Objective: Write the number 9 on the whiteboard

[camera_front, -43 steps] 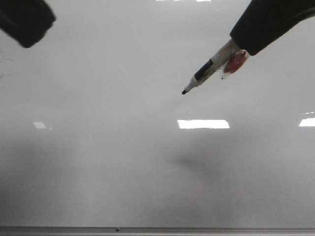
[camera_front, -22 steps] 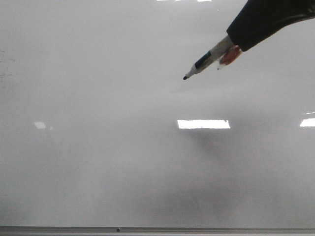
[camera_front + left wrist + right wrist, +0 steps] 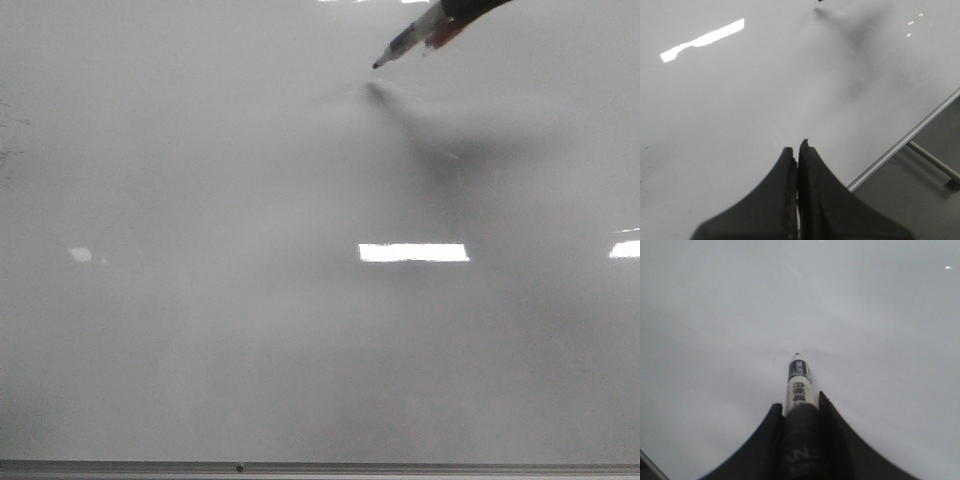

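Note:
The whiteboard (image 3: 250, 330) is glossy pale grey-white and fills the front view, with a thin grey metal edge at the bottom. No drawn number 9 shows on it. My right gripper (image 3: 799, 407) is shut on a white and black marker (image 3: 799, 382). In the front view the marker (image 3: 405, 42) pokes in at the top right, tip pointing left and down, its shadow just below it on the board. Whether the tip touches the board I cannot tell. My left gripper (image 3: 797, 150) is shut and empty over the board (image 3: 740, 100), and it is out of the front view.
Bright rectangular light reflections (image 3: 413, 252) lie on the board. In the left wrist view the board's metal edge (image 3: 905, 141) runs diagonally, with a grey floor and a stand leg with a wheel (image 3: 935, 167) beyond it. Faint dark smudges (image 3: 10, 125) mark the left side.
My right gripper has carried the marker up the board toward the top of the front view. My left gripper, seen at the top left one second ago, has left that view.

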`<state>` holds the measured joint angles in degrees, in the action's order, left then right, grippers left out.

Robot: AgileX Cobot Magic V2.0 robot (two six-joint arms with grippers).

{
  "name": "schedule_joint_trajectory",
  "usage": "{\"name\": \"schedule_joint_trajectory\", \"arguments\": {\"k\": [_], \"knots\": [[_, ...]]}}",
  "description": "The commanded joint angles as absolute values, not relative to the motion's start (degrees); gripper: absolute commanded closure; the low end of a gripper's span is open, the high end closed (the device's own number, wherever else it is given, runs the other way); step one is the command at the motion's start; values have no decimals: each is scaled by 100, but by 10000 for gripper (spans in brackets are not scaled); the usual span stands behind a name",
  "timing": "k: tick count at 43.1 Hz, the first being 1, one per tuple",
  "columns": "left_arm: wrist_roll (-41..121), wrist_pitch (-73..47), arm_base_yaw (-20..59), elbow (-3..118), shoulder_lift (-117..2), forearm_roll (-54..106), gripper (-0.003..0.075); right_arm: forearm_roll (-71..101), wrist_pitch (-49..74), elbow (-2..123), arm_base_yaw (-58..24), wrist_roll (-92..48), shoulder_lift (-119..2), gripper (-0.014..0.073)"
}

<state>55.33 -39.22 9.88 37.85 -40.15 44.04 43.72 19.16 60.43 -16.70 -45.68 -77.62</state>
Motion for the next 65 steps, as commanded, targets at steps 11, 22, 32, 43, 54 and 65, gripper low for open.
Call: {"name": "schedule_joint_trajectory", "arguments": {"k": [11,22,32,43,54,65], "knots": [[5533,-3627,974,3937,-3996,4669,739,4705,1884,7285,-1927,-4586,-8574,661],[5533,-3627,974,3937,-3996,4658,739,4682,2614,7517,-2045,-4586,-9070,661],[5533,-3687,974,3937,-3996,4658,739,4635,2717,7174,-1680,-4586,-8953,652],[5533,-3707,974,3937,-3996,4658,739,4635,2608,7173,-1266,-4586,-8513,652],[5533,-3707,974,3937,-3996,4658,739,4635,2401,7322,-1251,-4586,-8385,652],[5533,-3707,974,3937,-3996,4658,739,4635,2459,7563,-1251,-4586,-8393,652]]}}
